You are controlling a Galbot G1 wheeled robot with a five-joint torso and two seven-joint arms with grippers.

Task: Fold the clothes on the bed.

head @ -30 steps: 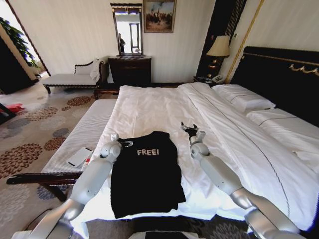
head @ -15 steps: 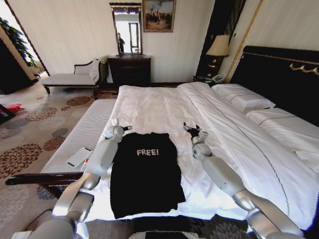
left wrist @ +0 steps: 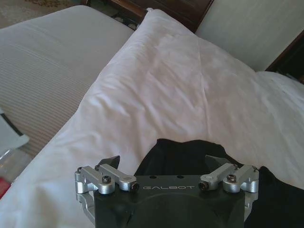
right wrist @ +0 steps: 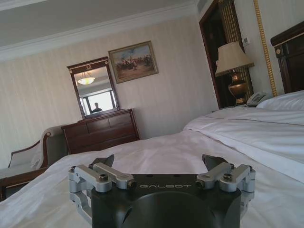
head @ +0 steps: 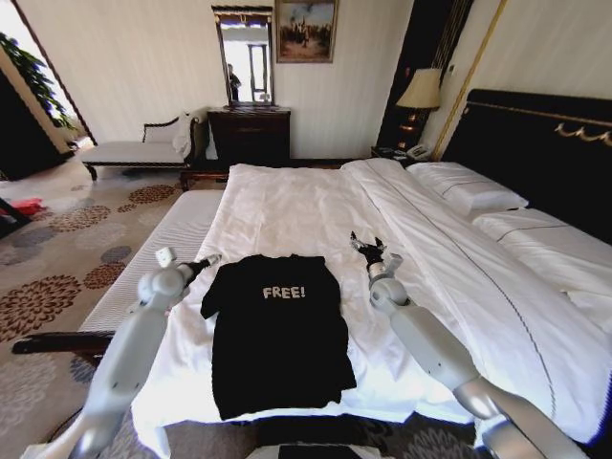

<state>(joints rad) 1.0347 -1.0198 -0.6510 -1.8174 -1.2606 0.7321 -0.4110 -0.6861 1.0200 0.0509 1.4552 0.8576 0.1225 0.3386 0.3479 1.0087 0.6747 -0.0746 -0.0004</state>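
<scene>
Left claw [head: 208, 260]: fingers spread wide, holding nothing, just beside the T-shirt's sleeve.
Right claw [head: 367, 249]: open too, low over the white duvet, near the T-shirt's other side.
T-shirt [head: 277, 330]: black, flat, "FREE!" facing up.
Bed [head: 316, 206]: big and white, T-shirt near its foot.

Black FREE! tee [head: 277, 330] flat, print up, on white bed [head: 306, 206].
</scene>
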